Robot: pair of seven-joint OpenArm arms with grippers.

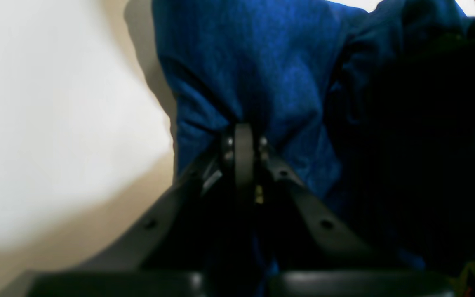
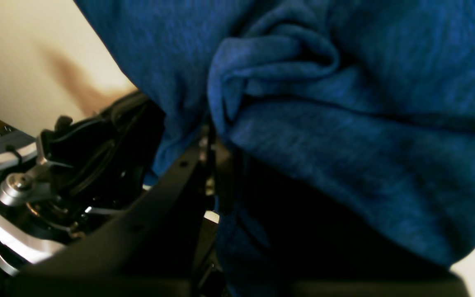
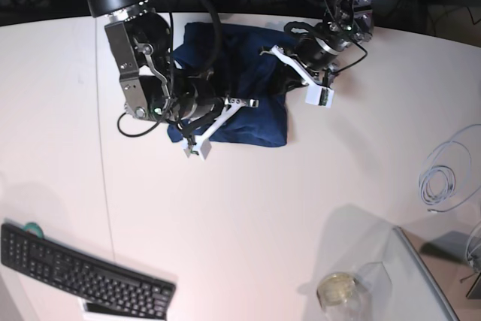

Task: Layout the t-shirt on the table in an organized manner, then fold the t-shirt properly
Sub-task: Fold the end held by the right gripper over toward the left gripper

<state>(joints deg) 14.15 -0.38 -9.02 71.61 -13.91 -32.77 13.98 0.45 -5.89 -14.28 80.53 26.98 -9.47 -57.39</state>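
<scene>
The navy-blue t-shirt (image 3: 255,122) lies bunched in a rumpled heap at the back middle of the white table (image 3: 263,208). My left gripper (image 3: 264,52) is at the heap's upper right part. In the left wrist view the left gripper (image 1: 243,126) is shut, and folds of the t-shirt (image 1: 254,62) gather into its tips. My right gripper (image 3: 252,102) reaches in from the left, low over the heap. In the right wrist view the right gripper (image 2: 212,132) is shut on a thick fold of the t-shirt (image 2: 344,136), which drapes over its right finger.
A black keyboard (image 3: 83,276) lies at the front left. A coiled pale cable (image 3: 443,174) is at the right edge. A glass jar (image 3: 338,291) and a grey tray (image 3: 428,283) sit at the front right. A thin dark seam (image 3: 101,155) runs down the tabletop.
</scene>
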